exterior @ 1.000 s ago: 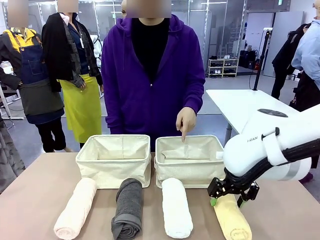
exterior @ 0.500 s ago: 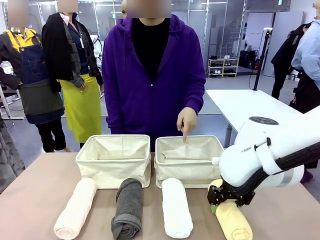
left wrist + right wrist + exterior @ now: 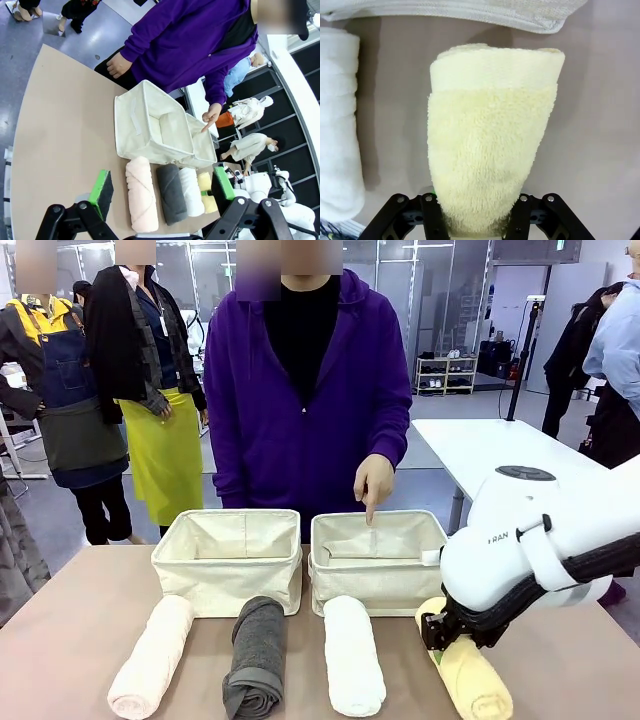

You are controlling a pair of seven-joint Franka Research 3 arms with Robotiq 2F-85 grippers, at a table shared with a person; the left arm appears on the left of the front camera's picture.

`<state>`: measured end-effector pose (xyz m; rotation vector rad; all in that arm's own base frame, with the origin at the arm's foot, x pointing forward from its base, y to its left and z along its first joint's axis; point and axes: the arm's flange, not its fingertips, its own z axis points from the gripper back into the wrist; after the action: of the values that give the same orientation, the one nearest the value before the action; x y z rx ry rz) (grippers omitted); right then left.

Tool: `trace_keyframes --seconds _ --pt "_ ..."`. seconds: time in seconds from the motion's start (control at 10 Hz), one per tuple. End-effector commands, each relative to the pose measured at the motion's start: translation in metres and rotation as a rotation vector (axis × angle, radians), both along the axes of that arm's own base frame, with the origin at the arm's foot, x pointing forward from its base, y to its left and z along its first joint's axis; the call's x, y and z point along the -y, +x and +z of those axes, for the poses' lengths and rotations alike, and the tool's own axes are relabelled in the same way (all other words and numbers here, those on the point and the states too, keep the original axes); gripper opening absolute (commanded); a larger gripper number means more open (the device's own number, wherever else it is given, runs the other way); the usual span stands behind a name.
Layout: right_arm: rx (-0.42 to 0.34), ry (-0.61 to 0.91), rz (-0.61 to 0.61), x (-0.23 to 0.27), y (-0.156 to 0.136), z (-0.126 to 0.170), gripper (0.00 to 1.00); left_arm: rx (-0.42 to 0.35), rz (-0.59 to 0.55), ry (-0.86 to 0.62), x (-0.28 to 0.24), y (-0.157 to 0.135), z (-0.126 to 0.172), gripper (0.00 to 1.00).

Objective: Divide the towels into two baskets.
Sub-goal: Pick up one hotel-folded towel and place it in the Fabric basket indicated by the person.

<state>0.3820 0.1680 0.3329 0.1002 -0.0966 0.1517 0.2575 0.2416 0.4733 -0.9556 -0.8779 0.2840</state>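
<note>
Four rolled towels lie in a row on the tan table (image 3: 60, 620). Behind them stand two cream baskets, side by side and very close together. From the robot's left, the towels are the peach towel (image 3: 152, 655), the grey towel (image 3: 257, 655), the white towel (image 3: 353, 655) and the yellow towel (image 3: 478, 688). The peach and grey ones lie in front of the left basket (image 3: 228, 590). The white one lies in front of the right basket (image 3: 375, 588), and the yellow one lies by that basket's right corner. The right gripper (image 3: 476, 217) is down on the yellow towel. Its two fingers are squeezed onto the towel's sides, and the soft cloth bulges between them. From the front, those fingers show below the big white right arm (image 3: 540, 550). The grip looks to be nearer the basket end of the towel, but that is hard to tell. The left gripper (image 3: 162, 185) is up high over the table, with its green pads spread wide apart and nothing between them. A person in a purple hoodie stands at the far side. The person's hand (image 3: 372, 483) points one finger down into the right basket.
</note>
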Motion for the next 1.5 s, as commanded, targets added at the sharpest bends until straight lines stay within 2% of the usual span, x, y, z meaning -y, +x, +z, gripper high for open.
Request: trace_keyframes --seconds 0.0,0.2,0.3,0.4,0.6,0.7,0.8,1.2,1.3,1.4 --pt "0.025 -0.039 0.168 0.015 -0.067 0.043 0.39 0.021 -0.003 -0.013 -0.002 0.0 0.001 1.0" --pt "0.005 -0.008 0.382 0.007 -0.08 0.095 0.39 0.021 -0.003 -0.013 -0.002 0.0 0.001 1.0" --pt "0.025 -0.023 0.526 0.002 -0.081 0.113 0.39 0.021 -0.003 -0.013 -0.002 0.0 0.001 1.0" --pt "-0.02 0.006 0.708 -0.003 -0.083 0.129 0.39 0.021 -0.003 -0.013 -0.002 0.0 0.001 1.0" --pt "-0.034 -0.024 0.91 -0.015 -0.089 0.137 0.39 0.021 -0.003 -0.013 -0.002 0.0 0.001 1.0" --pt "0.009 0.019 0.954 -0.016 -0.093 0.138 0.39 0.021 -0.003 -0.013 -0.002 0.0 0.001 1.0" --pt "-0.014 -0.014 0.811 -0.017 -0.097 0.139 0.39 0.021 -0.003 -0.013 -0.002 0.0 0.001 1.0" --pt "-0.014 -0.014 0.811 -0.017 -0.097 0.139 0.39 0.021 -0.003 -0.013 -0.002 0.0 0.001 1.0" --pt "-0.019 -0.008 0.845 -0.014 -0.095 0.138 0.4 0.021 -0.003 -0.013 -0.002 0.0 0.001 1.0" --pt "-0.007 -0.033 0.928 -0.017 -0.08 0.139 0.4 0.021 -0.003 -0.013 -0.002 0.0 0.001 1.0"
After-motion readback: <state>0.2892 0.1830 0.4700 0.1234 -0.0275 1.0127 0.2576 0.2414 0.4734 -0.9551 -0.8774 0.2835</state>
